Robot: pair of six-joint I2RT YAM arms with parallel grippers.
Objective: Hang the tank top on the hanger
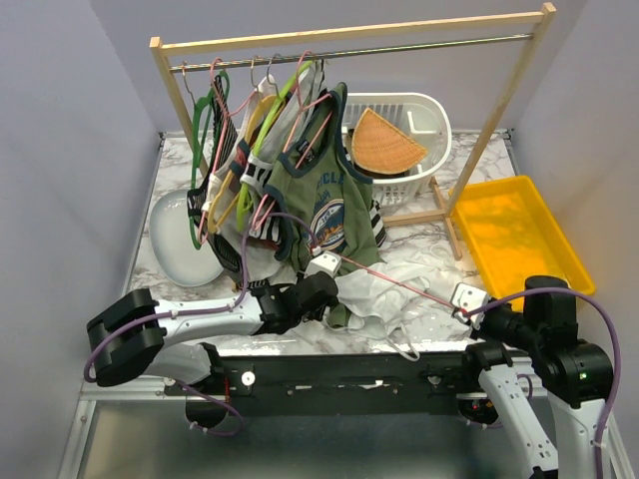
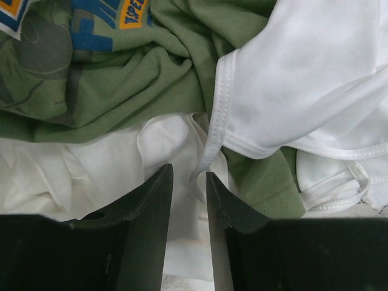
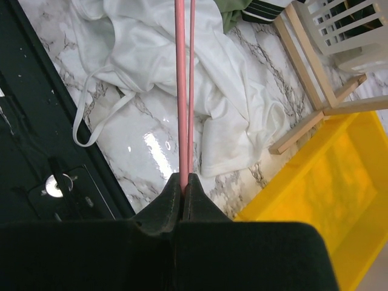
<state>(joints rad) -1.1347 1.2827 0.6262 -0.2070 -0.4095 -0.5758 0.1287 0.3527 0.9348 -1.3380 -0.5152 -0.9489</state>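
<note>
The white tank top lies crumpled on the marble table in front of the rack; it also shows in the left wrist view and the right wrist view. My left gripper is at its left edge, under the hanging olive-green top. Its jaws stand narrowly open, and a white strap edge hangs at their tips. My right gripper is shut on one end of the thin pink wire hanger, which stretches left above the white top. The grip on the pink wire is plain.
A wooden clothes rack carries several hangers and clothes at its left. A white laundry basket stands behind it, a yellow tray at the right and a white bowl at the left. The rack's foot is near the white top.
</note>
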